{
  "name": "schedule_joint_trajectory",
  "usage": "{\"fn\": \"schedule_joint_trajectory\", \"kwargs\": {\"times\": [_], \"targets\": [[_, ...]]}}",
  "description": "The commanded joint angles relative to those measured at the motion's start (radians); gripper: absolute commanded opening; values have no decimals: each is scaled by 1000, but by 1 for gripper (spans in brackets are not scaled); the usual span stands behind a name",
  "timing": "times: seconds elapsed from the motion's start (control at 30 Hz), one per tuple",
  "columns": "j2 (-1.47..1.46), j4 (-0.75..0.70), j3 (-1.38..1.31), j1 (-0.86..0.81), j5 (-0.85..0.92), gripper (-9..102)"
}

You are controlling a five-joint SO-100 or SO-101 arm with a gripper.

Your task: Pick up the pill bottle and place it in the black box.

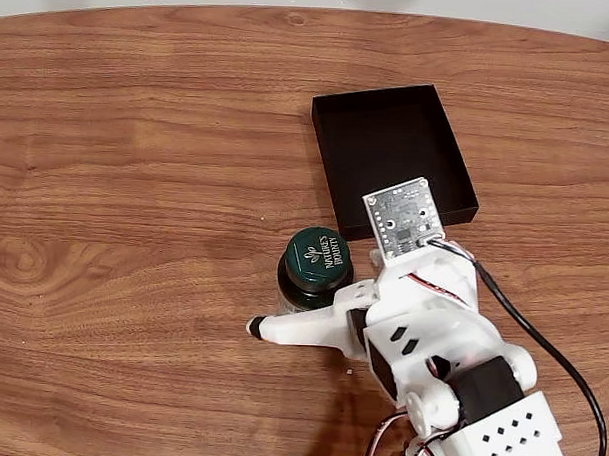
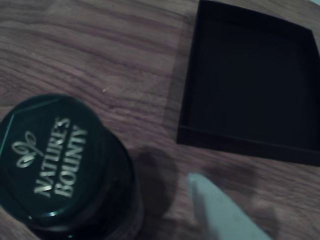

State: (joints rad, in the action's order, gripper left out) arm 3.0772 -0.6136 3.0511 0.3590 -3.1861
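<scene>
A wood-grain tabletop [image 1: 137, 162] with a curved far edge carries two things and a white robot arm. A small dark green round pill bottle [image 1: 314, 271] with a green screw cap stands upright towards the near right part of the table. The cap bears a leaf logo and the words "Nature's Bounty", clear in the wrist view [image 2: 52, 160]. Just beyond the bottle and slightly to its right in the fixed view lies a shallow matte black rectangular box [image 1: 392, 156] with low walls, its near left corner close to the bottle but not touching it. Nothing lies inside the box.

The arm reaches in from the near right corner of the table. Its white two-finger gripper [image 1: 304, 306] hovers at the bottle. One long finger [image 1: 291, 329] with a dark tip appears in front of the bottle's near side in the fixed view. The gripper is open and not pinching the bottle. In the wrist view a pale blurred fingertip [image 2: 220, 210] points into the bare wood between bottle and box [image 2: 250, 80].
</scene>
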Motion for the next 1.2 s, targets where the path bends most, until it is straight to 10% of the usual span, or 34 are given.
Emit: {"fn": "schedule_joint_trajectory", "kwargs": {"times": [0.0, 1.17], "targets": [[-31, 31, -21, 21, 29, 56], [-569, 574, -37, 64, 78, 50]]}}
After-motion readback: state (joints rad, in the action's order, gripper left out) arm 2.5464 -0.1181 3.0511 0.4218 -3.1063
